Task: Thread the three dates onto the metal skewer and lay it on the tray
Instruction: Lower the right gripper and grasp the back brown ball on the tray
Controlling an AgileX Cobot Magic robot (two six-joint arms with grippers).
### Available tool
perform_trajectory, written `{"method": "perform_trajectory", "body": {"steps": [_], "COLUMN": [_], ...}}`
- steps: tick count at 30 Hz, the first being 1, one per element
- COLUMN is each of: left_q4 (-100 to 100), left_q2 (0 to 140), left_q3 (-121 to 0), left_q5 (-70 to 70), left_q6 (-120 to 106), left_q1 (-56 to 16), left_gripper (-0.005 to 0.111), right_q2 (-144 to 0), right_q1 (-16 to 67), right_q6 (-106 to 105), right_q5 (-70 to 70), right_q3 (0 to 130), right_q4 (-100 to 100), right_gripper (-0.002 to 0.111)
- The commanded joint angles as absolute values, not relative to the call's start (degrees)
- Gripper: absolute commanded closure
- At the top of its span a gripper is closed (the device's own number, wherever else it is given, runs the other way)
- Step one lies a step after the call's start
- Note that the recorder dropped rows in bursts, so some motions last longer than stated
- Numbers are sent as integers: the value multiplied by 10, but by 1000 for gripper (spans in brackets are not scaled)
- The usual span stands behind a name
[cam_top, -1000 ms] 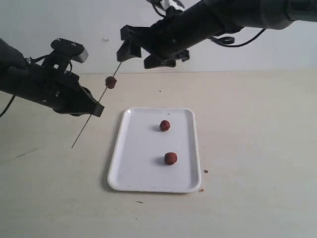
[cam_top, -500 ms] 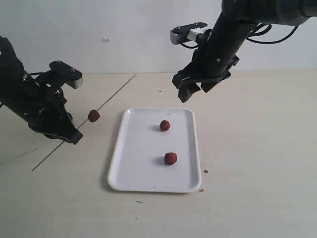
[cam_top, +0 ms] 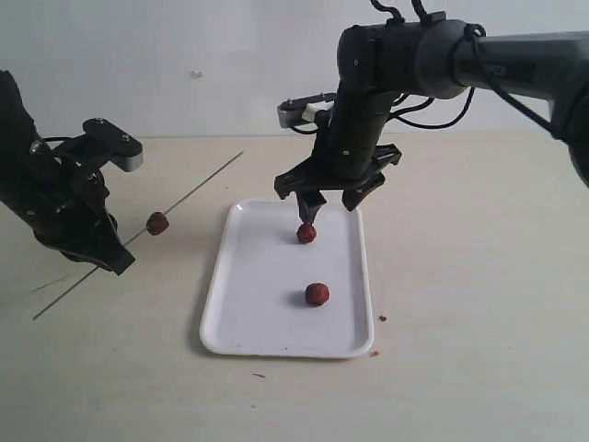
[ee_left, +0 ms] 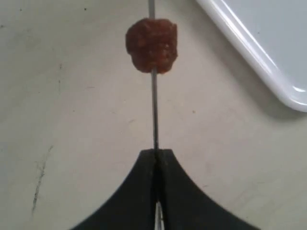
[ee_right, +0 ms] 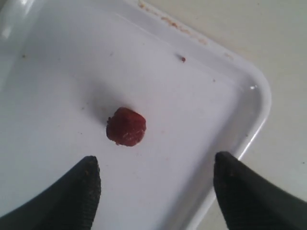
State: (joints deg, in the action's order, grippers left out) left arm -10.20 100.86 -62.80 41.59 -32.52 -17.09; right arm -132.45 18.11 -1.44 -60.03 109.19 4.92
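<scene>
The thin metal skewer (cam_top: 198, 183) slants over the table left of the tray, with one dark red date (cam_top: 157, 223) threaded on it. My left gripper (cam_top: 116, 259) is shut on the skewer below that date. In the left wrist view the rod (ee_left: 154, 110) runs from the closed jaws (ee_left: 156, 152) up to the date (ee_left: 151, 45). The white tray (cam_top: 267, 313) holds two dates, a far one (cam_top: 306, 234) and a near one (cam_top: 317, 294). My right gripper (cam_top: 331, 207) hangs open just above the far date (ee_right: 126, 126), its fingertips (ee_right: 91, 167) wide apart and touching nothing.
Small brown crumbs (cam_top: 381, 318) lie on the table by the tray's near right corner, and some crumbs sit on the tray's rim (ee_right: 172, 23). A white wall rises behind the table. The right arm's cables (cam_top: 433, 92) hang above the far table edge.
The right arm swung away from the skewer's tip and came down over the tray's far end. The left arm lowered the skewer to a flatter slant, carrying the threaded date down and left.
</scene>
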Motion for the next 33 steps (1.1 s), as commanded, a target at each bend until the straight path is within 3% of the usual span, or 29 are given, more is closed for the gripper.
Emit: {"method": "perform_trajectory", "body": {"steps": [1,24,33], "left_q4": [-99,-111,-117], "left_q2": [1007,1007,1007], "left_q3": [-633,-633,-633], "left_q5": [415,404,402], "left_q6": [-322,-322,-322], "left_q1": [-164,-165,-165], "left_gripper": [107,107,107], "right_q2": [-1352,-1407,-1408], "right_q1": [180,180,180], "right_q6": [16,62,76], "right_q5": [-657,-586,-594], "right_q3": [1139,1163,1169], "right_q4": [62,117,116], "right_gripper": [44,45,52]}}
